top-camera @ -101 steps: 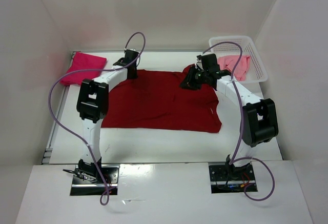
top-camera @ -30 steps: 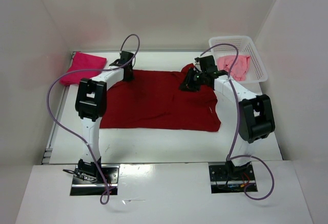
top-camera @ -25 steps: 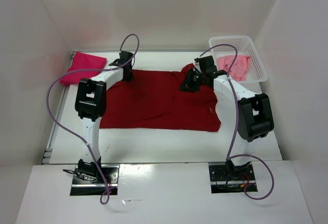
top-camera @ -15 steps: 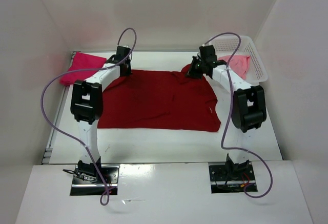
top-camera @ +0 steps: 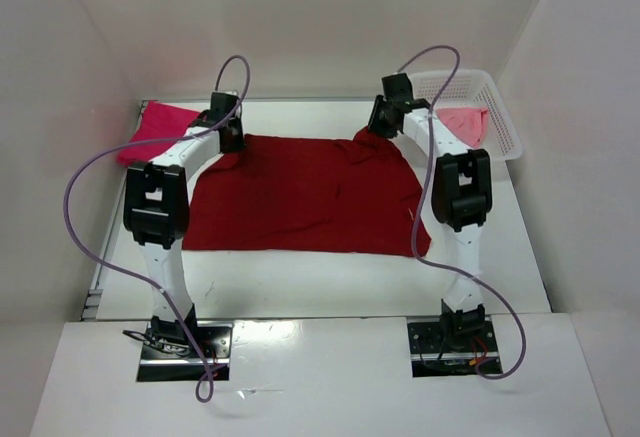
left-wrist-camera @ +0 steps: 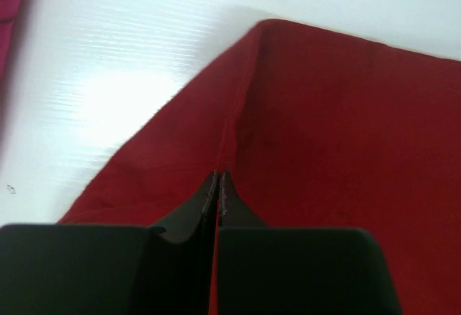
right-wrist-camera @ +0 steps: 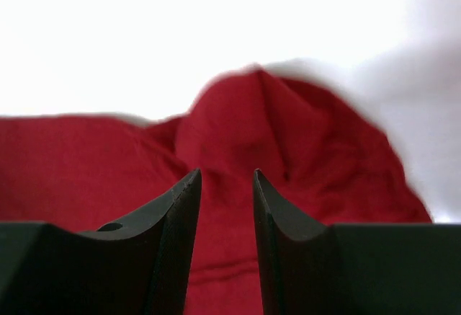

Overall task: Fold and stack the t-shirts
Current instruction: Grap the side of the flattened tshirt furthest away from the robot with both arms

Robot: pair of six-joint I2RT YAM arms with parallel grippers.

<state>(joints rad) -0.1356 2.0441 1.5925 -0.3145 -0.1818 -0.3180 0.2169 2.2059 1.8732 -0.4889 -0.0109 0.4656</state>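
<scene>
Top view: dark red shirt (top-camera: 310, 197) is lying spread flat mid-table (top-camera: 300, 277), near hem twd my bases. My left claw (top-camera: 228, 137) is sitting at its far-left corner and my right claw (top-camera: 383, 122) at the far-right corner, by a bunched-up bit. Magenta shirt (top-camera: 150, 129) is lying at the far-left edge, apart from the red one. Light pink shirt (top-camera: 468, 122) is sitting in the basket (top-camera: 452, 79), far right

Left wrist view: my fingertips (left-wrist-camera: 210, 192) are pressed together w/ a raised ridge of red cloth running straight into them, so I'm judging I'm pinching that corner. I'm keeping that pinch firm

Right wrist view (bit blurry): my right jaws are standing apart w/ nothing btwn them, and a hump of red cloth is lying just beyond. To fold well, I'm thinking the right side needs dropping onto that hump and closing before either arm is lifting. Then both should be pulling twd me evenly and low, so the far edge is landing square on the near hem w/o skew
</scene>
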